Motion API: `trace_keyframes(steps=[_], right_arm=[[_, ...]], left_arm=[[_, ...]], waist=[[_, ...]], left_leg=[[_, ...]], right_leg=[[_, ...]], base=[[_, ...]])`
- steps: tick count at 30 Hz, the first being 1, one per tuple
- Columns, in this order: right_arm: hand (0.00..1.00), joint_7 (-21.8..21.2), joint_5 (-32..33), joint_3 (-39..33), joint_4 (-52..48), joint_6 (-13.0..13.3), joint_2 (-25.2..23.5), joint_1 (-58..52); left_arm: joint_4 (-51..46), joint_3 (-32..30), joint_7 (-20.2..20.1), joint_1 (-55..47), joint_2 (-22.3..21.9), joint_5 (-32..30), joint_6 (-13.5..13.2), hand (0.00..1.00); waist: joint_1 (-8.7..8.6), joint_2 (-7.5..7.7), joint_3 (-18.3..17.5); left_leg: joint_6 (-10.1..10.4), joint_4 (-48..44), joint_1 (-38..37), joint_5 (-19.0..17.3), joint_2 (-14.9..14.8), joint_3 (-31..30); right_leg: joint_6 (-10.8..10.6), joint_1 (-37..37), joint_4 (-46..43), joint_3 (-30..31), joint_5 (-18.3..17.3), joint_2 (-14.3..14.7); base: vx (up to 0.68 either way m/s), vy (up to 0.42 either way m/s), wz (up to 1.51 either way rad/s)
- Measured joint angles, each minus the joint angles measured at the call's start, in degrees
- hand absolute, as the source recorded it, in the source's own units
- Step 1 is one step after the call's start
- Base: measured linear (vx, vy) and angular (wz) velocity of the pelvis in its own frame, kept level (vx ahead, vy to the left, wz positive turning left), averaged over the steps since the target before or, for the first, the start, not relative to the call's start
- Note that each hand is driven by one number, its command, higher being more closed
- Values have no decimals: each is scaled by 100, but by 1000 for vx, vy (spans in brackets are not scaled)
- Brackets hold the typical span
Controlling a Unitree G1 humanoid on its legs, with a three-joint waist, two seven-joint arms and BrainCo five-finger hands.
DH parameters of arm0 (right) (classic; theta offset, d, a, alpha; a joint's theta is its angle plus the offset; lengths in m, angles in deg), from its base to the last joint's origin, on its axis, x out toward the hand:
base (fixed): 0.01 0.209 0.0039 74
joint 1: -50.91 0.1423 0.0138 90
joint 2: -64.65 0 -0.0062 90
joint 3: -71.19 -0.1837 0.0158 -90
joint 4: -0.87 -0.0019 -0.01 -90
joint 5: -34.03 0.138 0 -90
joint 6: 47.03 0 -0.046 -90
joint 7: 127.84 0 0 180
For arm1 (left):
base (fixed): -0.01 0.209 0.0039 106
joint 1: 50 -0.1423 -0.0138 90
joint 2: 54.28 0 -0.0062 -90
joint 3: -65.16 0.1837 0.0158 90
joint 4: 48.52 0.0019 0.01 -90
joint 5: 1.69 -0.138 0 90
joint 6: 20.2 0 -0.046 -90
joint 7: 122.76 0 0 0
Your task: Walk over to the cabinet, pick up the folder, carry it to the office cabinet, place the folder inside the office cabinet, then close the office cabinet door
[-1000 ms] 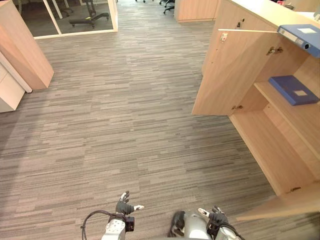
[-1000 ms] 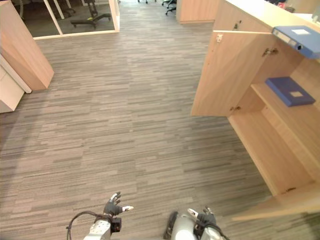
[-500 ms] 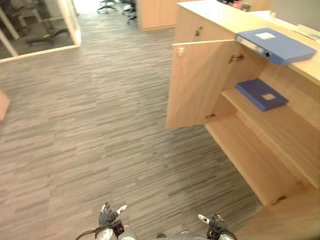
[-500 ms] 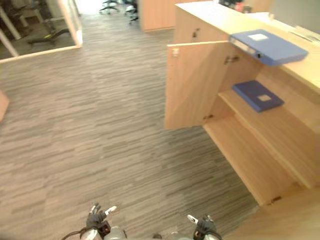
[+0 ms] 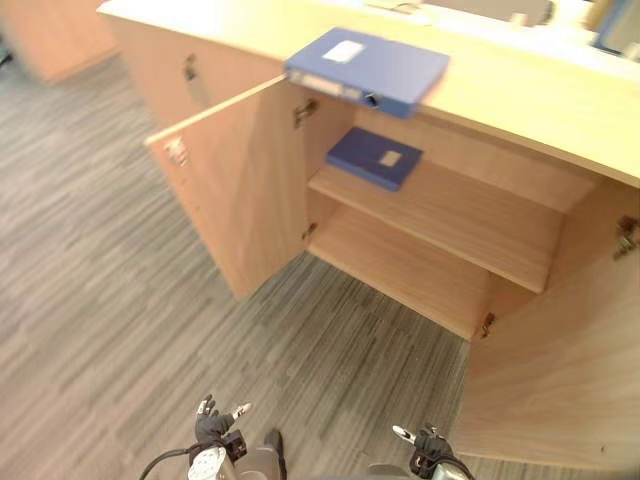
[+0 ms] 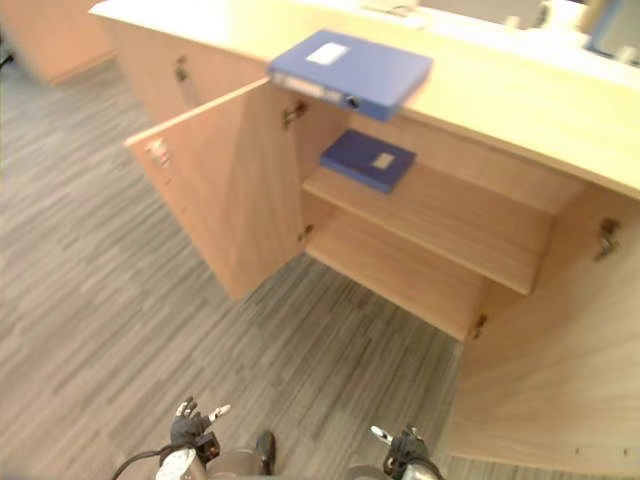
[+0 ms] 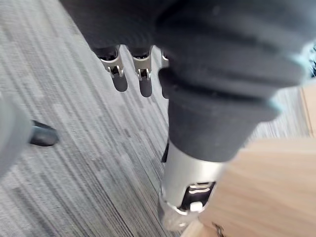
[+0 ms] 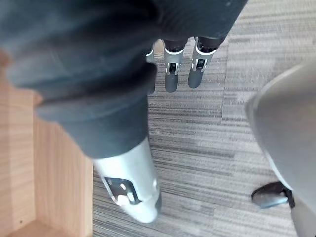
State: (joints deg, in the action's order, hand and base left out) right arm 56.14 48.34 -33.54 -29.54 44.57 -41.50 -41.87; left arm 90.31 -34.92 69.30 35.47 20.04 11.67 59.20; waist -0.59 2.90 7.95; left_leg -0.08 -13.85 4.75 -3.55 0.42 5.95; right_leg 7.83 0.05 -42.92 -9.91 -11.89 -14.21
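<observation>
Grey carpet is fronting the open cabinet. The folder is lying on its top, overhanging the edge. Left hand and right hand are hanging low, fingers straight, empty. Risk: a careless reach could knock the folder off.

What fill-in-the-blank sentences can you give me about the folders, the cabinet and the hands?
The lighter folder lies on ___ of the cabinet.
The darker folder lies on the upper ___ inside it.
The left door stands ___.
The left hand and right hand hold ___.
Missing words: top, shelf, open, nothing.
</observation>
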Motion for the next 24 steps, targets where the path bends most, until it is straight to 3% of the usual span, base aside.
trace_keyframes(steps=[1, 2, 3, 4, 5, 6, 7, 8, 9, 10, 12, 13, 17, 19, 21, 22, 23, 24], right_arm=[[0, -14, 7, -65, 7, -8, 68, -98], [0, -16, 14, -189, 28, -1, 127, -131], [0, -16, 15, -199, 26, 31, 157, -114], [0, -20, 4, -192, 28, 35, 165, -94], [0, -62, 0, -180, 2, 54, 166, -55], [0, -109, 0, -180, -51, 97, 178, -54], [0, -125, -8, -174, -47, 102, 191, -54], [0, -142, -18, -172, -45, 103, 152, -57], [0, -143, -35, -168, -37, 102, 92, -93], [0, -133, -34, -301, -18, 93, 163, -127], [0, -130, -91, -437, -6, 77, 172, -249], [0, -127, -89, -462, -2, 75, 184, -298], [0, -99, -62, -425, -17, 68, 170, -409], [0, -95, 26, -381, -71, 71, 142, -474], [0, -62, 44, -300, -162, 75, 144, -538], [0, -27, 52, -123, -219, 82, 217, -549], [0, 8, 58, -26, -284, 86, 239, -529], [0, 20, 56, 92, -300, 83, 234, -470]], left_arm=[[-18, 101, -9, -7, 2, -1, -20, 0], [7, 90, -6, -3, -21, -2, -14, 0], [12, 57, -1, 37, 5, -2, -9, 0], [12, 27, 12, 71, 39, -5, -10, 0], [15, -4, 12, 130, 102, -10, -5, 0], [18, -36, 9, 191, 117, -10, -4, 0], [18, -43, 8, 217, 117, -9, -5, 0], [19, -106, 5, 293, 117, -6, -4, 0], [20, -142, 0, 332, 119, -6, -4, 0], [139, -141, -17, 374, -30, -5, 20, 0], [41, -11, -32, 359, -266, -34, 6, 0], [32, 121, -64, 356, -324, -52, 13, 0], [15, 117, -141, 223, -363, -233, 22, 0], [7, 127, -166, 101, -366, -231, 44, 0], [-62, 20, -198, -63, -368, -227, 84, 0], [-155, -40, -210, -206, -366, -219, 110, 0], [-250, -48, -231, -313, -355, -210, 132, 0], [-341, -67, -236, -336, -341, -208, 133, 0]], waist=[[-9, -46, -27], [-92, -210, -83], [-140, -233, -63], [-130, -238, -58], [-134, -318, 1], [-163, -354, 54], [-165, -349, 73], [-176, -168, 164], [-183, -35, 194], [-246, -126, 279], [-295, -132, 286], [-342, -236, 260], [-344, -271, 187], [-348, -240, 135], [-305, -256, 102], [-268, -341, 73], [-180, -393, 44], [-120, -385, 36]], left_leg=[[-3, 316, -391, -23, 40, 112], [-2, 535, -632, -28, -39, 165], [-1, 686, -823, -28, -136, 260], [0, 771, -913, -28, -220, 323], [81, 810, -1014, -81, -459, 415], [210, 815, -1122, -219, -717, 513], [261, 822, -1195, -320, -828, 568], [495, 834, -1414, -528, -923, 727], [582, 843, -1487, -597, -860, 747], [650, 843, -1691, -662, -950, 665], [572, 813, -1682, -625, -784, 563], [567, 887, -1680, -601, -766, 641], [557, 882, -1791, -580, -1072, 644], [611, 86, -1521, -701, -1152, 652], [597, -1893, -795, -805, -1445, 655], [571, -3239, -304, -668, -1813, 704], [476, -4142, -10, -800, -2107, 837], [430, -4460, 133, -954, -2172, 971]], right_leg=[[11, 188, -602, -446, 498, -390], [18, 318, -950, -681, 586, -527], [-301, 405, -1040, -879, 138, -558], [-455, 522, -1035, -931, -116, -499], [-717, 800, -895, -1027, -531, -263], [-885, 1058, -570, -1145, -687, 1], [-921, 1165, -300, -1183, -685, 130], [-1081, 1288, 698, -1188, -570, 294], [-936, 1236, 1167, -1193, -265, 275], [-822, 934, 1256, -1351, -332, 431], [-821, 840, 1295, -1451, -339, 468], [-736, 718, 1459, -1559, -381, 601], [-677, 249, 2086, -1793, -409, 1029], [-639, -44, 2477, -1810, -363, 1121], [-634, -440, 2932, -1783, -256, 1266], [-593, -760, 3150, -1641, -225, 1427], [-582, -982, 3271, -1395, -232, 1535], [-583, -1134, 3331, -1182, -231, 1521]], base=[[349, 135, -63], [274, 99, -60], [198, 66, -46], [159, 19, -57], [219, -58, -68], [181, -68, -67], [239, -179, -73], [156, -184, -54], [249, -299, -39], [177, -217, -6], [231, -152, 7], [241, -102, 17], [213, -110, 18], [253, -100, 12], [254, -90, -21], [324, -1, -73], [394, 19, -102], [379, 134, -131]])
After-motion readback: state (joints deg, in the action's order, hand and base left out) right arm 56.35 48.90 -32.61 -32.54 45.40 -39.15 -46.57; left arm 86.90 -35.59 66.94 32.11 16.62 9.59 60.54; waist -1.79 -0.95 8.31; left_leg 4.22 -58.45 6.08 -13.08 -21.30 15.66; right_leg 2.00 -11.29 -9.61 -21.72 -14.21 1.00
